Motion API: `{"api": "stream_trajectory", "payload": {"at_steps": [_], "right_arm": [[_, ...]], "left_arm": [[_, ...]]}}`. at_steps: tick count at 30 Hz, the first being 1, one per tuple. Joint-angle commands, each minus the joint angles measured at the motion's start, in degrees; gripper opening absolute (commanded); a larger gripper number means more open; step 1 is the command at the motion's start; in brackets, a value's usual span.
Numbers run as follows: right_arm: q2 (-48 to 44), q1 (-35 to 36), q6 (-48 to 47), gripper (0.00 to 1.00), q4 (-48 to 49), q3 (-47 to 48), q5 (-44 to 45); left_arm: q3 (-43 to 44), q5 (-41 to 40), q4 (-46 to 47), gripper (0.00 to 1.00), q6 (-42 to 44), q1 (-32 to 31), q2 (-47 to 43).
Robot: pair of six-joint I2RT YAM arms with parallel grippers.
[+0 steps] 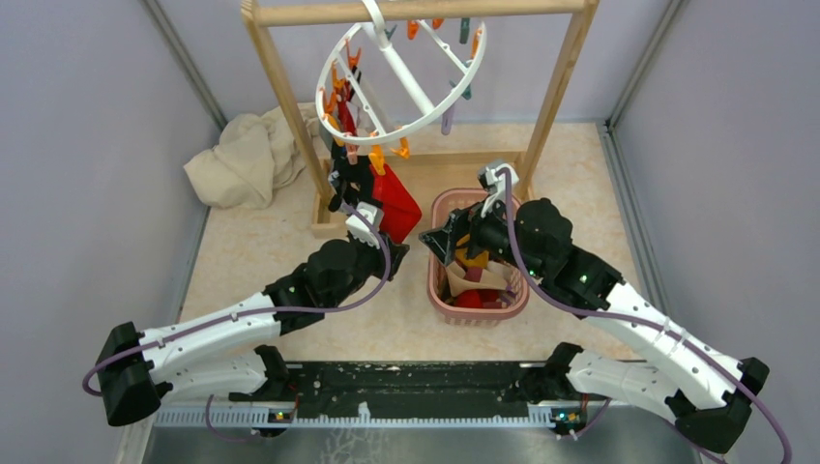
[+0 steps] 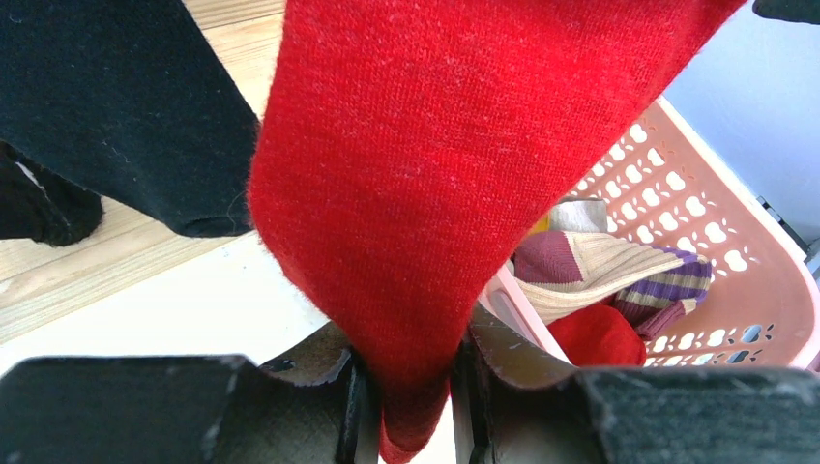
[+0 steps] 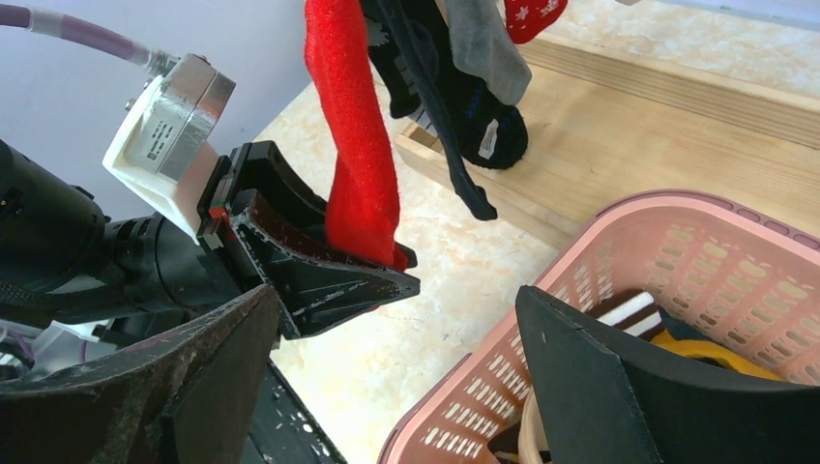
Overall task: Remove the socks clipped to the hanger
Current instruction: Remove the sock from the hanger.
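Left fingers clamp the red sock, which hangs above them. From overhead, the hanger tilts; I judge a hard pull could unhook it from the rack. Right fingers gape empty over the basket rim.

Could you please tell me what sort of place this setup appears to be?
Probably a walled robot test cell staged as a laundry corner, not a home: plain grey panel walls enclose the tabletop, a wooden rack carries the clip hanger, and a pink basket holds socks.
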Motion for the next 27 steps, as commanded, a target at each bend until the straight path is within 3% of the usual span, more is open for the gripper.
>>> {"api": "stream_trajectory", "payload": {"at_steps": [1,17,27], "right_arm": [[0.01,-0.17,-0.46,0.92,1.72,1.06,-0.1],[0.77,-0.17,-1.14,0.9,0.7,2.6,0.63],[-0.54,-0.17,-1.34,0.9,-0.58,2.05,3.06]], "left_arm": [[1.15,0.42,1.31,0.34,-0.05,0.09,-0.78],[0.65,0.45,1.28,0.34,0.08,0.11,-1.67],[0.71,-3.06,-4.22,0.35,-0.88,0.1,-5.68]]}}
